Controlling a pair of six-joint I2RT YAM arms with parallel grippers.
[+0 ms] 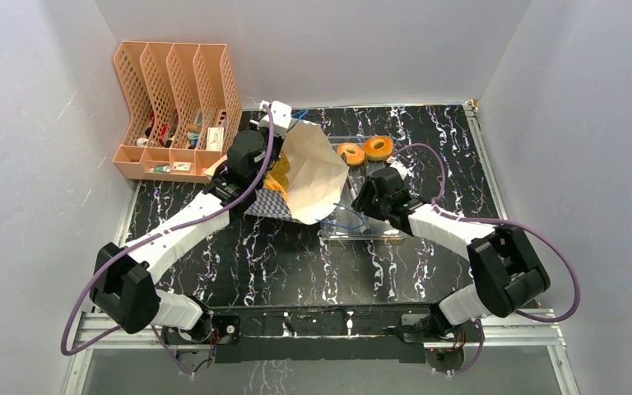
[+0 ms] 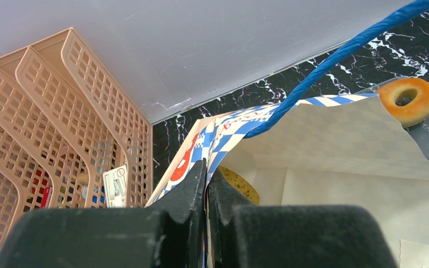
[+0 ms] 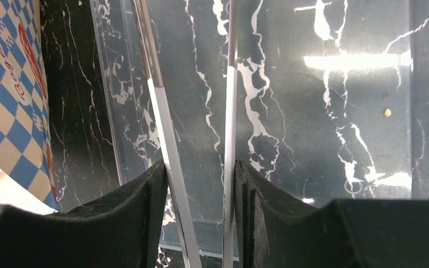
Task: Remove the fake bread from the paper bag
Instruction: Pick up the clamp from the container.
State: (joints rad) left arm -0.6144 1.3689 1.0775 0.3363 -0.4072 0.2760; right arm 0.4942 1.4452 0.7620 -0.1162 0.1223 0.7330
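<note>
Here, the left pincer [image 2: 206, 173] is clenched on the checkered rim of the paper bag [image 1: 317, 177], beside a blue cord handle [image 2: 335, 60]. The bag sits on the surface [image 1: 296, 263] between the left arm and the clear tray [image 3: 313, 139]. Its mouth gapes upward; the long axis is unreadable under the arm. Fake bread [image 2: 240, 184]: one yellowish piece inside the bag, two glazed rings [image 1: 387, 151] on the tray's far end. The right pincer [image 3: 201, 167], half parted, grasps the thin metal tongs [image 3: 157, 111], both blades between its pads.
</note>
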